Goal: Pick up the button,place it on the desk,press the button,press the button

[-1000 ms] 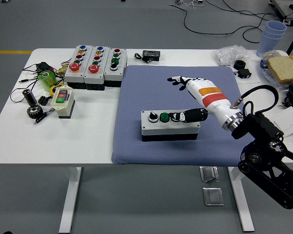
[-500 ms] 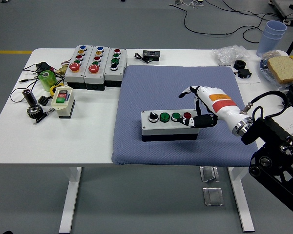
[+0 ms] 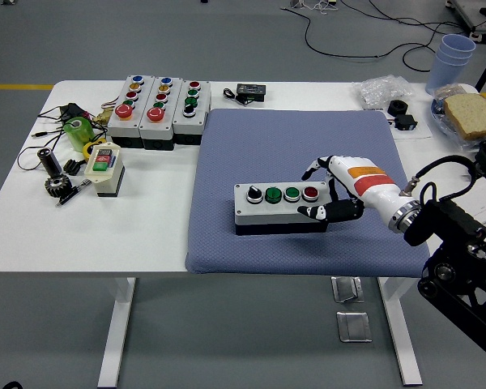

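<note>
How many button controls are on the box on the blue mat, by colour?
Button box on the blue mat, beside the right hand:
Black selector knob: 1
Green buttons: 2
Red button: 1
Total: 4

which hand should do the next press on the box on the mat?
Right. The right hand sits at the button box's right end beside the red button; no left arm is in view.

Three spare control boxes [image 3: 158, 101] upper left; green bottle [image 3: 78, 130] and gear [image 3: 58, 185] far left; stacked cups [image 3: 454, 55], bread slice [image 3: 472, 112] upper right; blue mat [image 3: 267, 146] centre
</note>
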Robot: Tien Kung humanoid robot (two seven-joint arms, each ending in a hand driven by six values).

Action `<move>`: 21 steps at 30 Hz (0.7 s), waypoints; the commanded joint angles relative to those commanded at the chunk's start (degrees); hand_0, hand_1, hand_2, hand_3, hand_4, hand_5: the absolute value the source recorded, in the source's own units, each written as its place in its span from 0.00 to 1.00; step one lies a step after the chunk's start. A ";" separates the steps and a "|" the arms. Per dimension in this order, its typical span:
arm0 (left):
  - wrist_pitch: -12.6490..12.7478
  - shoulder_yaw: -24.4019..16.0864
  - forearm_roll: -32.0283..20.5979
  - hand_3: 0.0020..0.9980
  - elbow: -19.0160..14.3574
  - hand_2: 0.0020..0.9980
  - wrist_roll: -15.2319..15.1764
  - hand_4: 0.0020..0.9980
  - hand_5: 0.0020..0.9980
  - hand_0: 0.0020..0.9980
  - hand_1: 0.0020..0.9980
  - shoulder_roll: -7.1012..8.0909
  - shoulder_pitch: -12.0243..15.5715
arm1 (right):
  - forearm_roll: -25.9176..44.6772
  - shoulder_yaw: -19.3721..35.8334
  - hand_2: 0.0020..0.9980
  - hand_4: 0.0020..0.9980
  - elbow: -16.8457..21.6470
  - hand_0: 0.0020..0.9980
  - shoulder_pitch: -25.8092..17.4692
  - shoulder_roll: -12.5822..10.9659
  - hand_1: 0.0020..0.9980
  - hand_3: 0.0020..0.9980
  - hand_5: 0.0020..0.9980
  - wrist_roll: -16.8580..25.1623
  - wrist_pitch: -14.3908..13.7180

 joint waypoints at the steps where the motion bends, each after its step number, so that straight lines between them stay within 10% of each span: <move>1: 0.00 0.02 -0.02 0.55 0.00 0.63 0.00 0.32 0.86 0.65 0.63 0.00 0.00 | -0.01 0.02 0.16 0.89 -0.03 0.15 -0.06 -0.01 0.00 0.61 0.41 -0.04 0.10; 21: 0.03 0.10 -0.23 0.55 0.00 0.63 0.10 0.32 0.85 0.65 0.63 0.08 -0.20 | -0.70 0.06 0.16 0.88 -1.33 0.15 -0.74 -0.12 0.00 0.60 0.45 -0.84 1.67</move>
